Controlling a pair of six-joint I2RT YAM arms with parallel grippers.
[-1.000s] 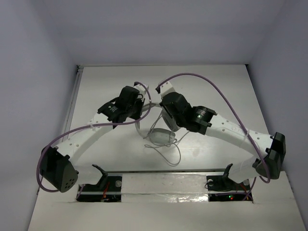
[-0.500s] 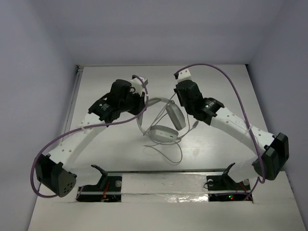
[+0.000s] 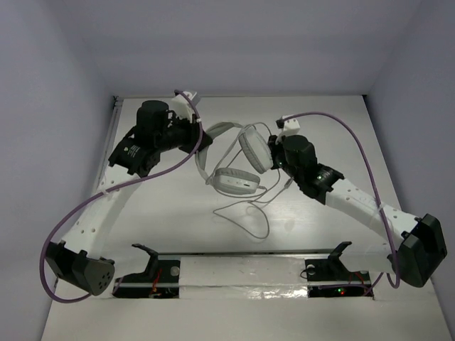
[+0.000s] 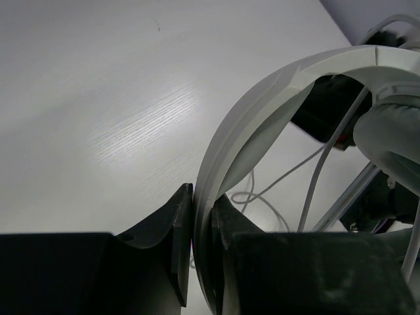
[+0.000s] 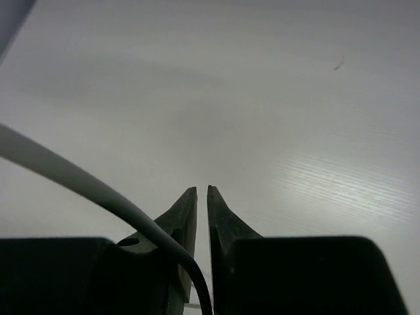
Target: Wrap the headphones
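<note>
– Top external view is showing the headphones [image 3: 234, 160] held up above the bench between the two arms. The cord [image 3: 252, 220] is lying in loose loops toward the near edge of the bench [image 3: 320, 121].

– What is the left hand [image 4: 202, 193] doing?

– It is clamping the headband [image 4: 262, 111], with its fingers pressing on both faces of the band.

– And the right hand [image 5: 202, 190]?

– Its fingers are standing a sliver apart, with nothing between the tips. A stretch of cord is crossing over one finger. I cannot tell whether it is being caught lower down.

– So what is worrying you from here?

– To my eye the wrapping is not yet begun, and the cord is thin and slack. If the right hand is closing on it from this narrow gap, it is likely missing or only nudging it. If the cord is hooking on that finger, any pull is tugging the whole headset.

– Against a one-point hold on the band?

– Yes. The band is smooth and curved, so I am expecting it to swivel or slide out of the left hand, with the ear cups dropping onto the loops.
</note>
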